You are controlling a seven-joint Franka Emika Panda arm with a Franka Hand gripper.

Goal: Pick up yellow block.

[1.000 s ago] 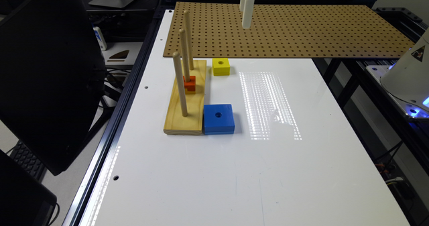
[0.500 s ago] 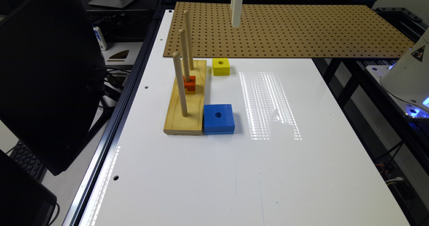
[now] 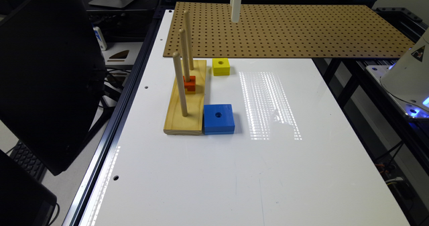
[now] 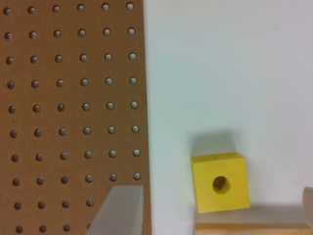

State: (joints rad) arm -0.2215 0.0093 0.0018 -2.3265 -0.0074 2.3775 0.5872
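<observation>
Your gripper [image 3: 235, 16] hangs high over the brown pegboard [image 3: 301, 31]; it is open. The yellow block [image 3: 221, 66] (hole up) sits on the white table [image 3: 268, 172], just beside the wooden peg base [image 3: 187, 102].

- The yellow block [image 3: 221, 66] is bright yellow, with a dark round hole in its middle.
- The blue block [image 3: 219, 118] is deep blue, with a dark hole.
- The small block [image 3: 190, 84] is orange-red.
- The peg base [image 3: 186, 108] and its pegs [image 3: 180, 84] are pale, grained wood.
- The pegboard [image 3: 301, 31] is brown, dotted with even rows of holes.
- The worktop [image 3: 234, 172] is glossy white.
</observation>
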